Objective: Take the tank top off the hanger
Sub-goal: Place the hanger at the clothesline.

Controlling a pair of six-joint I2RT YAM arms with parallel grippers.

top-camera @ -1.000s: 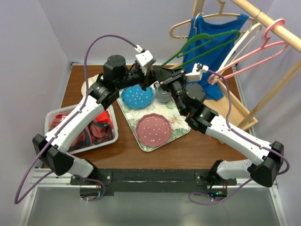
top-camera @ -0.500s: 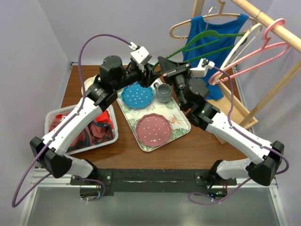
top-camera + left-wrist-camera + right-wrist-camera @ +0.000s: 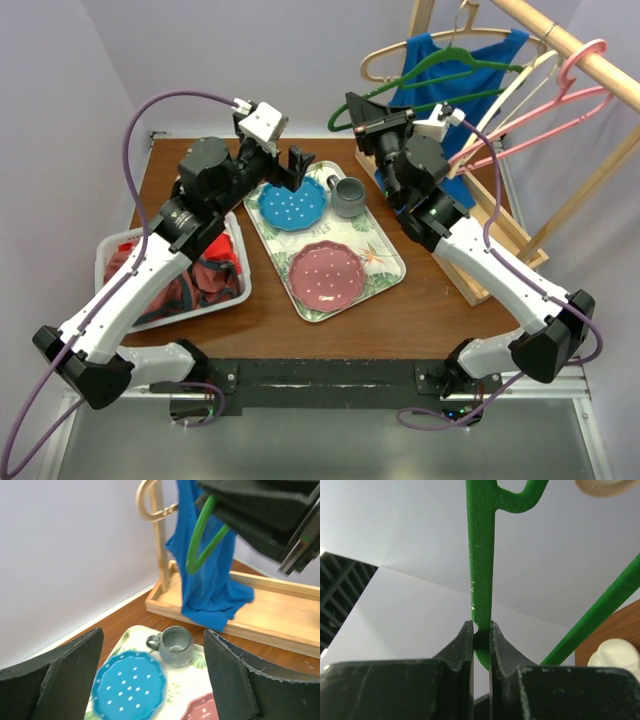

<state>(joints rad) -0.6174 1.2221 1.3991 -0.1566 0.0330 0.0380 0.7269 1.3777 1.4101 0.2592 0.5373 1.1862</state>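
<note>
**Tank top on the rack, green hanger gripped**

Top view: the tank top [image 3: 500,50] hangs in the upper right of the frame, under the wooden rail [image 3: 585,55]. The green hanger [image 3: 410,72] slants across its front. The right gripper [image 3: 355,105] clamps that hanger's lower left end. The left gripper [image 3: 298,170], spread wide and empty, sits to its left over the upper edge of the tray [image 3: 385,270], with clear air between the two.

Left wrist view: the left gripper's [image 3: 152,632] fingers frame the mug [image 3: 175,645] and blue plate [image 3: 127,687] at the bottom. The tank top's [image 3: 210,585] hem hangs down to the rack base [image 3: 280,615], apart from both fingers.

Right wrist view: the right gripper [image 3: 481,630] pinches the green hanger's [image 3: 481,555] bar tight at the centre of the frame, and mostly wall shows behind it.
</note>
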